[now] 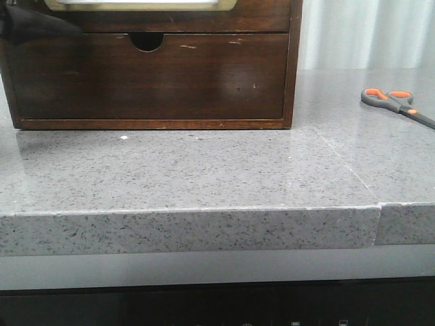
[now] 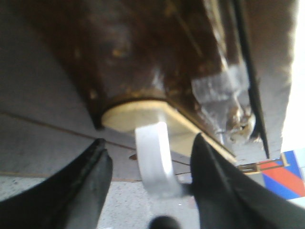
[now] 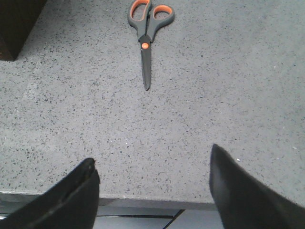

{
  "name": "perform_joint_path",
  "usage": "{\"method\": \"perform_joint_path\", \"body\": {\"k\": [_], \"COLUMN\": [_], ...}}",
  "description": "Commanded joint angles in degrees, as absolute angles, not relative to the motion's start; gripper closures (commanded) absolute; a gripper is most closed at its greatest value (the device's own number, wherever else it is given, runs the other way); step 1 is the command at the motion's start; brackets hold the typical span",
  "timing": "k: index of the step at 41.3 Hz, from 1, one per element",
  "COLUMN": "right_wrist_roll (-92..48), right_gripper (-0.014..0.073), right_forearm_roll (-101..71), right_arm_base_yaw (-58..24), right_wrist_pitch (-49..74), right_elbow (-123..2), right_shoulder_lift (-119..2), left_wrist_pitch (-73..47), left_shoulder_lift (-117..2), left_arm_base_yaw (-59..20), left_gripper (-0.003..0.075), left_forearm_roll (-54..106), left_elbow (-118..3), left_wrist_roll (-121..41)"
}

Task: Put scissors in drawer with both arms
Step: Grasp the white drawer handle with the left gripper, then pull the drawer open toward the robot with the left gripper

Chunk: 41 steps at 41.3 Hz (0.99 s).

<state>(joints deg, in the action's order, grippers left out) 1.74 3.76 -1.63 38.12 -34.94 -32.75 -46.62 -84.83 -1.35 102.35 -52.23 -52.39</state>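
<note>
The drawer (image 1: 149,76) is seen shut in its dark wooden cabinet (image 1: 293,61); the scissors (image 1: 397,105) are laid flat and closed on the table (image 1: 204,170), well apart to the right. The left tool (image 2: 147,167) is held spread, empty, close to the cabinet's wood; the notch is best hooked squarely and drawn straight out, so that the cabinet is not dragged. The right tool (image 3: 152,181) is likewise spread and empty near the table's front edge; the speckled grey stone is judged smooth and hard, so the thin scissors are best pinched at the handles.
</note>
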Motion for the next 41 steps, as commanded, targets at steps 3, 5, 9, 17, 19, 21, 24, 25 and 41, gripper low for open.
{"method": "perform_joint_path", "body": {"k": [3,5,9,17,19,21,24,25,41], "right_wrist_roll": [1.1,1.1,1.1,1.1,1.1,1.1,1.1,1.1,1.1], "right_gripper": [0.0078,0.0078,0.0078,0.0078,0.0078,0.0078,0.0078,0.0078,0.0078], "right_forearm_roll": [4.5,4.5,4.5,4.5,4.5,4.5,4.5,4.5,4.5], "right_arm_base_yaw": [-1.4,-1.4,-1.4,-1.4,-1.4,-1.4,-1.4,-1.4,-1.4], "right_wrist_pitch": [33.5,33.5,33.5,33.5,33.5,33.5,33.5,33.5,33.5], "right_elbow": [-37.0,-37.0,-37.0,-37.0,-37.0,-37.0,-37.0,-37.0,-37.0], "right_shoulder_lift": [-33.2,-33.2,-33.2,-33.2,-33.2,-33.2,-33.2,-33.2,-33.2], "left_wrist_pitch": [-50.3,-51.2,-53.8,-58.5,-58.9,-58.9,-59.0,-59.0,-61.8], "left_shoulder_lift": [-83.6,-83.6,-83.6,-82.4,-81.2,-80.0,-77.4,-76.3,-59.0], "left_arm_base_yaw": [-1.4,-1.4,-1.4,-1.4,-1.4,-1.4,-1.4,-1.4,-1.4], "left_gripper": [0.0521,0.0565,0.0619,0.0638,0.0638,0.0638,0.0638,0.0638,0.0638], "left_forearm_roll": [106.6,106.6,106.6,106.6,106.6,106.6,106.6,106.6,106.6], "left_elbow": [-54.1,-54.1,-54.1,-53.0,-51.7,-50.0,-47.1,-46.2,-30.7], "left_wrist_roll": [-51.9,-51.9,-51.9,-52.9,-53.4,-53.7,-54.0,-54.2,-55.2]}}
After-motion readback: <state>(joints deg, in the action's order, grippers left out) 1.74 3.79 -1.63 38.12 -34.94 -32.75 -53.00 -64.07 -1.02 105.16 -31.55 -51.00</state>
